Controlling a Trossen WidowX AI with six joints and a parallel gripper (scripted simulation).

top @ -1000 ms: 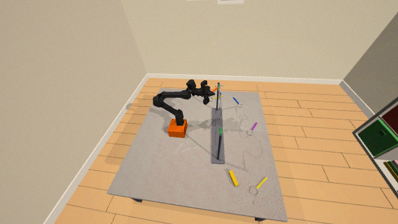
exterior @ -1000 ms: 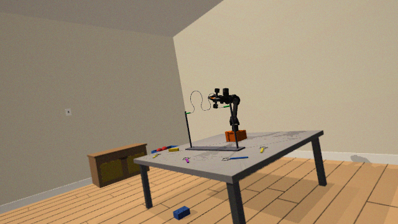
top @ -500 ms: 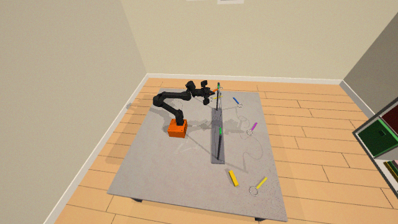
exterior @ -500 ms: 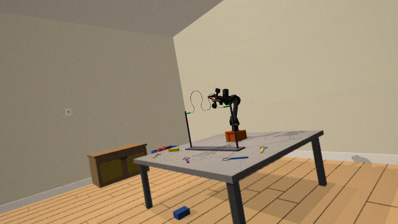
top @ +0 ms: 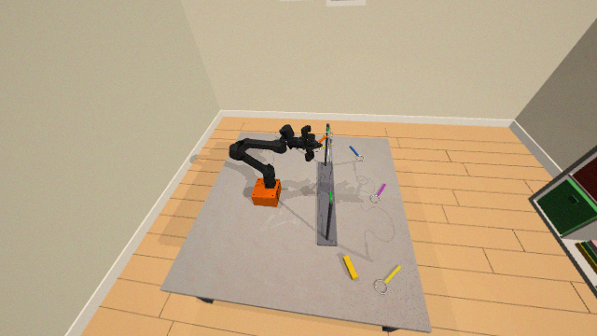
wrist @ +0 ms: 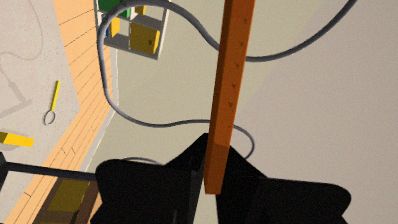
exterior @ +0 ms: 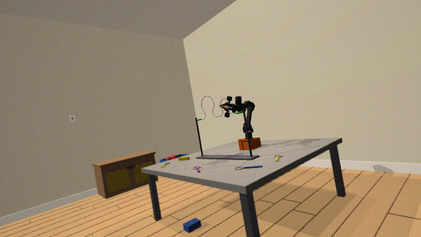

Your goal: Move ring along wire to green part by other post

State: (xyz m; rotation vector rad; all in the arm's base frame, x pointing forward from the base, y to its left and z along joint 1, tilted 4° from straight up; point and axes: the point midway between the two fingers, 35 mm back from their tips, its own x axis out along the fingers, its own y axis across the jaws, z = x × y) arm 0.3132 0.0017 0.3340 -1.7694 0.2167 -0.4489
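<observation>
Orange handle (wrist: 227,95) was clamped in the gripper (wrist: 205,175) near the starting post (exterior: 247,135), so most of the wire (exterior: 208,106) seemed left to travel.

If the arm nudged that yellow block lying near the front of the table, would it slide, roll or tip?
The yellow block would most likely slide, not roll: it is a flat-sided bar lying on its long face on the table. Tipping seems unlikely, since it sits low. Pushed near one end, it would probably swivel. It looks stiff and probably light.
</observation>
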